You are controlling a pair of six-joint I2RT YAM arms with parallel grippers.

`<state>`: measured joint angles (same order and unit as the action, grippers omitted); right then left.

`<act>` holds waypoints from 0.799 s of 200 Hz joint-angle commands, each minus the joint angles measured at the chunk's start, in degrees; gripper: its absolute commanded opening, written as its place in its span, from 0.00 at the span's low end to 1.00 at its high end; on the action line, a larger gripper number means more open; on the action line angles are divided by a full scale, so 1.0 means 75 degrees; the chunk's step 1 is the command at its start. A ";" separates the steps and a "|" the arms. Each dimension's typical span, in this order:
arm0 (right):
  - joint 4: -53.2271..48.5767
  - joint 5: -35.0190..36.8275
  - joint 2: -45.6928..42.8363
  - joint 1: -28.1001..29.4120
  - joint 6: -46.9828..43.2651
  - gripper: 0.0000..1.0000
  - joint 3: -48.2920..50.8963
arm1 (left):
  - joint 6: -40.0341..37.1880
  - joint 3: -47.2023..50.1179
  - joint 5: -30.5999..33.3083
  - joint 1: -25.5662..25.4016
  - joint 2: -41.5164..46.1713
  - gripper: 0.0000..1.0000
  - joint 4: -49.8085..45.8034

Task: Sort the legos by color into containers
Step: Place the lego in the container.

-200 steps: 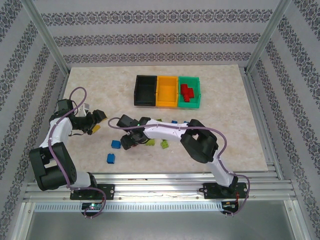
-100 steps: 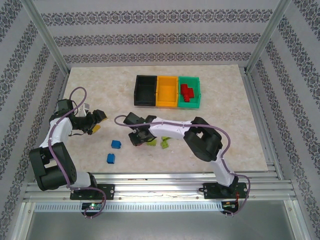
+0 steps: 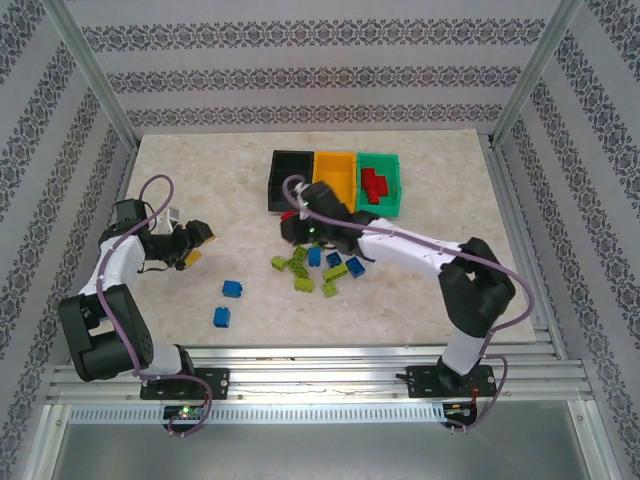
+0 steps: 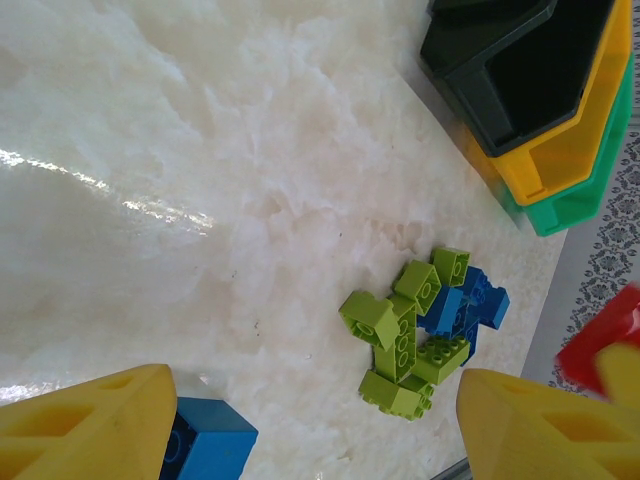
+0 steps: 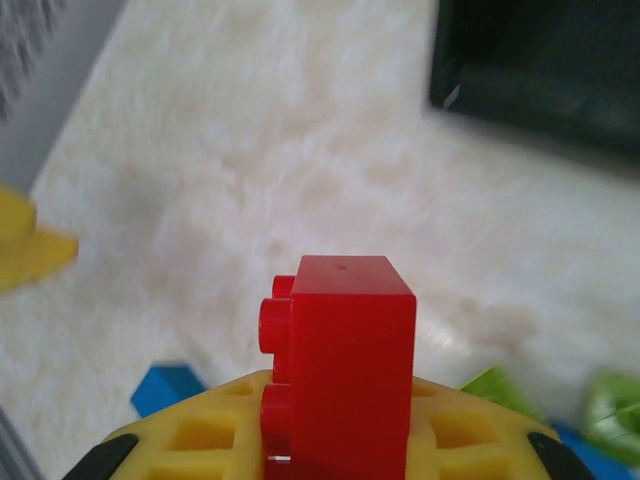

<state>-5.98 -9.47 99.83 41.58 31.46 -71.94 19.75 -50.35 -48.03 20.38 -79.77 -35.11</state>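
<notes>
Between my right jaws sits a glossy red brick (image 5: 340,360), clamped upright, round studs on one side, above the pale marbled bench (image 5: 250,150); my left jaws stand apart.

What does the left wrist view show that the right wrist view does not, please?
Left wrist view: the orange-yellow plastic bin and green plastic bin, plus the whole cluster of lime green and blue bricks. Right wrist view: a sharp close-up of the red studded plastic brick clamped in the right tool. Both: the black plastic bin, the pale marble-look tabletop and some of those bricks.
</notes>
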 commanded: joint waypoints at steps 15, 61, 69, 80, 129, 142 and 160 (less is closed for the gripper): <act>0.0530 -0.0726 -0.0319 -0.1612 0.0386 0.17 0.0460 | -0.0002 0.0045 -0.0182 0.0106 0.0163 0.74 0.0053; 0.0417 -0.1510 0.0493 -0.3724 0.0446 0.17 -0.0016 | -0.0003 0.0019 -0.0180 0.0107 0.0132 0.74 0.0041; 0.0251 -0.1491 0.0706 -0.3956 0.0359 0.17 -0.0241 | -0.0026 0.0027 -0.0180 0.0101 0.0124 0.74 0.0035; -0.0046 -0.1491 0.1008 -0.4241 0.0190 0.18 -0.0618 | -0.0027 0.0031 -0.0182 0.0090 0.0143 0.74 0.0019; -0.1056 -0.1366 0.1757 -0.4864 -0.0360 0.41 -0.1744 | -0.0053 0.0033 -0.0094 0.0096 0.0182 0.74 -0.0027; -0.0929 -0.1368 0.1559 -0.4854 -0.0372 0.43 -0.1519 | -0.0055 0.0041 -0.0100 0.0100 0.0169 0.74 -0.0029; -0.0943 -0.1446 0.1220 -0.4778 -0.0493 0.44 -0.1177 | -0.0058 0.0016 -0.0085 0.0104 0.0146 0.74 -0.0018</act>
<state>-11.20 -18.76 112.75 5.10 30.00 -82.70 19.73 -50.35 -48.01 20.38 -79.77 -35.14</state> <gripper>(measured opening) 0.436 0.744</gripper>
